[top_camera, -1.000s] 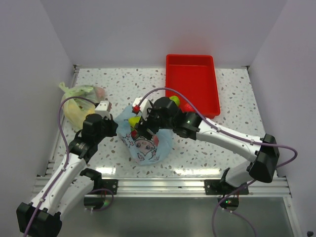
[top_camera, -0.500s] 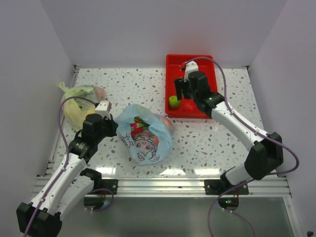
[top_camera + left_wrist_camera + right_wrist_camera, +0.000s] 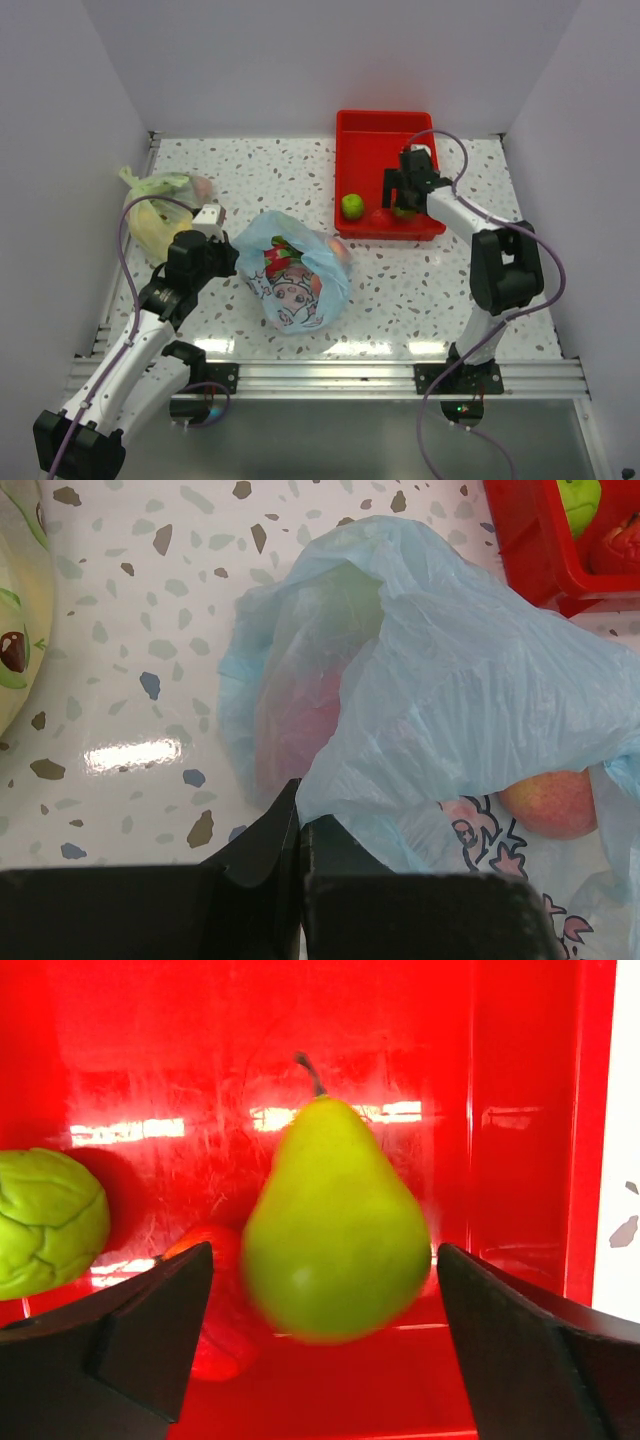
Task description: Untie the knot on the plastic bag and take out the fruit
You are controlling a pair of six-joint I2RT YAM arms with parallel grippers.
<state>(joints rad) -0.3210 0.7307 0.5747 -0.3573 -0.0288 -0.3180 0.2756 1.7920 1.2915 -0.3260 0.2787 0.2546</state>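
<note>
Right arm reaches over red tray (image 3: 388, 130), right gripper (image 3: 322, 1260) spread, green pear (image 3: 335, 1250) loose between its fingers. Left arm bent low, left gripper (image 3: 300, 815) pinching blue bag (image 3: 470, 680) edge on table (image 3: 400, 290)

Tabletop (image 3: 420, 290) layout:
- Tray (image 3: 385, 116): at the far edge, right of centre, long axis running far to near.
- Plastic bag (image 3: 293, 272): mid-tabletop, toward the near edge, near-left of the tray and apart from it.
- Second bag (image 3: 160, 210): against the left edge, left of and farther back than the plastic bag.
- In the tray: round fruit (image 3: 352, 206) at the near-left corner; pear (image 3: 335, 1245) to its right, at the near end; third fruit (image 3: 215, 1310) partly behind the pear.
- Right hand (image 3: 402, 200): over the tray's near end, one finger on each side of the pear, touching neither side.
- Left hand (image 3: 222, 262): at the plastic bag's left side, pinching its film.
- Peach (image 3: 550, 802): inside the plastic bag.
</note>
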